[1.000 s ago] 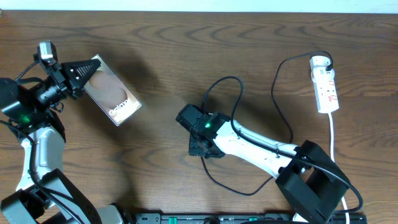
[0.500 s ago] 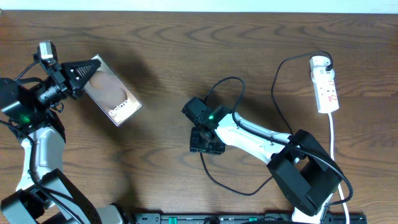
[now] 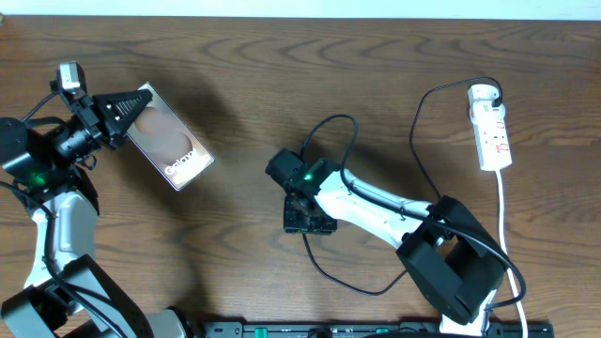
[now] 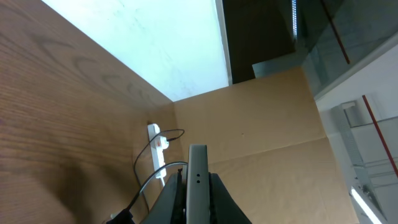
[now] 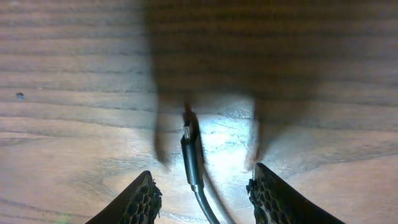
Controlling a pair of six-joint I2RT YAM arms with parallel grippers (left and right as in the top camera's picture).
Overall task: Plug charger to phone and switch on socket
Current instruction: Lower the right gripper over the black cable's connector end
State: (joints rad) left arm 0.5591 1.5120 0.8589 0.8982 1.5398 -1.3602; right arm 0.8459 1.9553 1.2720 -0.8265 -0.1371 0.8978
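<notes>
The phone (image 3: 171, 139), brownish face with "Galaxy" lettering, is held up at the left, and my left gripper (image 3: 130, 105) is shut on its end. In the left wrist view its thin edge (image 4: 198, 177) stands clamped between the fingers. The charger's black cable (image 3: 414, 141) loops across the table from a white adapter (image 3: 482, 94) in the socket (image 3: 494, 131). Its plug tip (image 5: 190, 144) lies flat on the wood. My right gripper (image 5: 202, 179) is open and straddles the plug, with both fingers apart from it. In the overhead view that gripper (image 3: 308, 219) sits mid-table.
The socket's white cord (image 3: 504, 216) runs down the right side toward the front edge. A lower loop of black cable (image 3: 352, 286) lies near the front, beside the right arm's base (image 3: 451, 272). A cardboard wall (image 4: 267, 124) shows behind the table.
The right wrist has dropped a little lower over the plug, and its jaws have narrowed slightly. The left arm and phone have not moved.
</notes>
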